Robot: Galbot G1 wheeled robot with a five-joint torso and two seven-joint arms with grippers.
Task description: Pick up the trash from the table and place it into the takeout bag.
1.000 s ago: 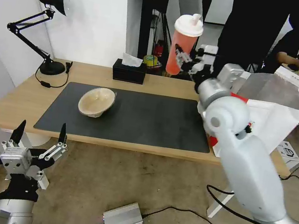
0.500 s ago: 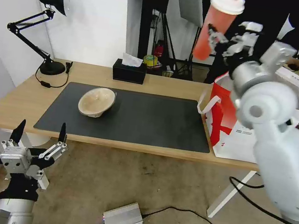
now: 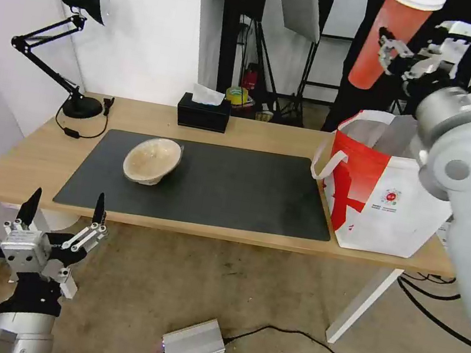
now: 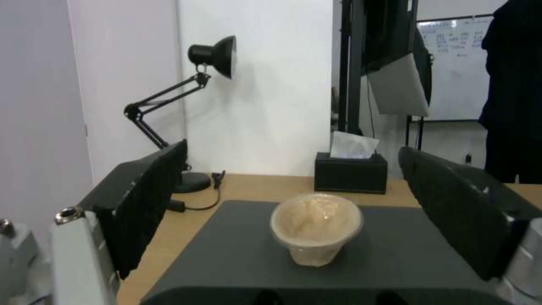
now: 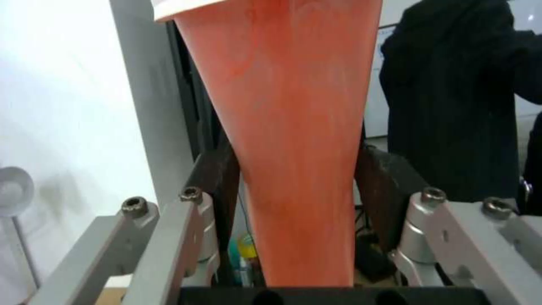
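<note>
My right gripper [image 3: 389,52] is shut on the tall red drink cup [image 3: 392,40], holding it tilted high in the air above the left rim of the red-and-white takeout bag [image 3: 385,191]. In the right wrist view the cup [image 5: 294,127] sits clamped between the dark pads [image 5: 217,178]. A beige paper bowl [image 3: 152,160] stands upright on the dark grey mat [image 3: 233,191] of the table [image 3: 29,159]; the left wrist view faces the same bowl [image 4: 316,226]. My left gripper [image 3: 62,215] hangs open in front of the table's front left corner.
A black tissue box [image 3: 202,113] and a black desk lamp [image 3: 79,50] stand along the table's back edge. Cables and a grey power brick [image 3: 194,344] lie on the floor. A person in dark clothes stands behind the bag.
My right arm has carried the cup up and to the right, from behind the table's middle to above the bag. The left arm and bowl have stayed put.
</note>
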